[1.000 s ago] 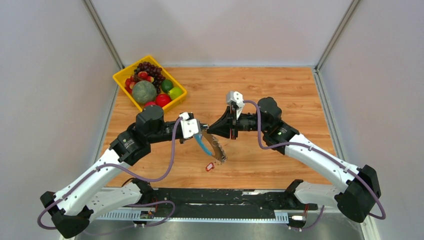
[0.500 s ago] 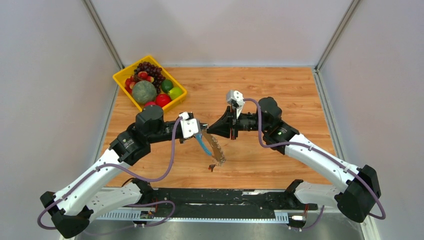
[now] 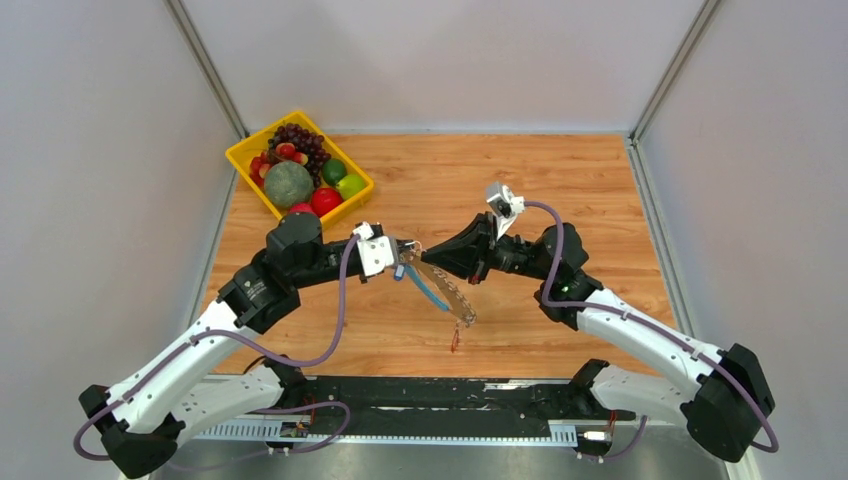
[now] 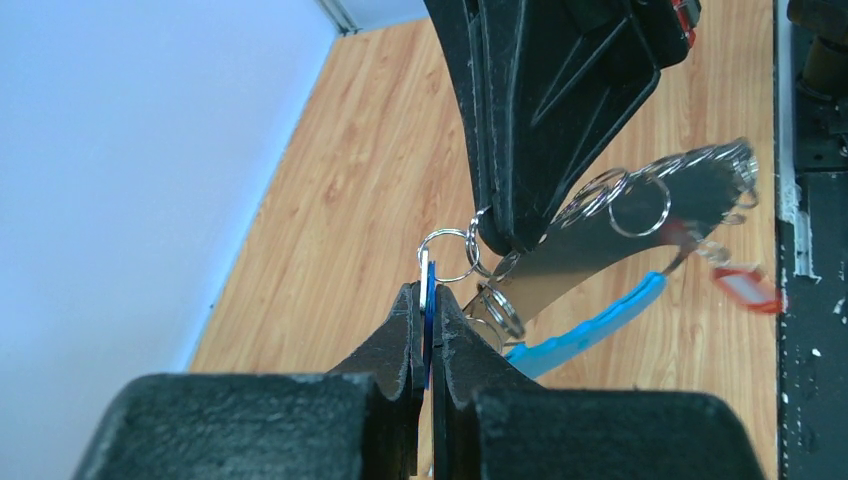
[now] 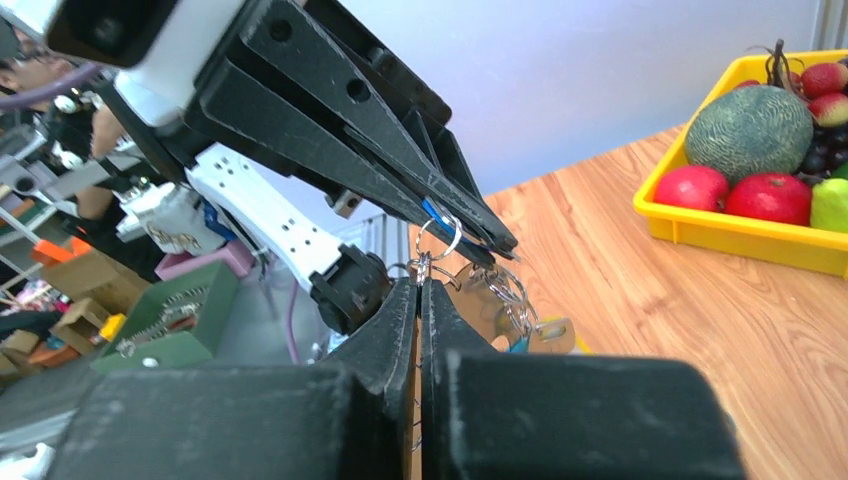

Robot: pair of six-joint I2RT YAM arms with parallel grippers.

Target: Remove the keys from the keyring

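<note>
Jaws, left gripper (image 4: 427,300): pressed fully together on the blue key (image 4: 428,272), which is seen edge-on; a small split ring passes through its end just past the fingertips.
Jaws, right gripper (image 5: 419,288): pressed fully together on a small metal ring of the keyring (image 4: 590,250).
Gripper tips: almost touching each other, nose to nose.
Keyring position: held up off the table (image 3: 560,190), well apart from the yellow tray (image 3: 261,132), on the side of the tray toward the arm bases.
Keyring hang: silvery part and light-blue band (image 4: 585,330) droop from the two grips, slanting away from the tray.
Red key (image 4: 745,288): dangles at the loop's lowest end, the point farthest from the tray.
Tray contents: fruit.
</note>
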